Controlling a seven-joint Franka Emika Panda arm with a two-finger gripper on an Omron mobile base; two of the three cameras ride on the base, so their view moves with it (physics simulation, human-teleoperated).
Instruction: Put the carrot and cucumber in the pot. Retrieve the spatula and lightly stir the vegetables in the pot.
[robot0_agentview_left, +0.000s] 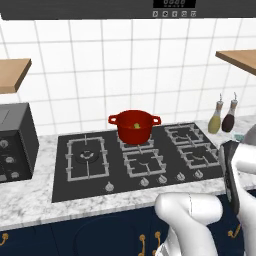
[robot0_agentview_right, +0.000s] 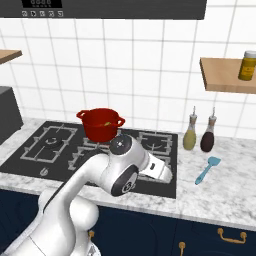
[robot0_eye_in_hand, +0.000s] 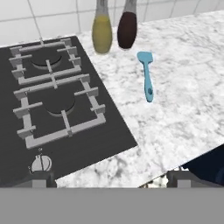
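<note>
Hand view: jaws spread wide, nothing held, aimed at spatula lying flat on counter beside bottles, presumably for retrieval.

Beneath me lies a smooth, speckled grey-white marble counter, faintly glossy. On it, the slim light-blue spatula looks like smooth matt plastic. My flat black cooktop is matt, its grey burner grates dull cast metal. The round deep red pot has an enamel-like sheen. Two grey-topped glassy bottles shine, and the wall tiles are glossy white.
</note>
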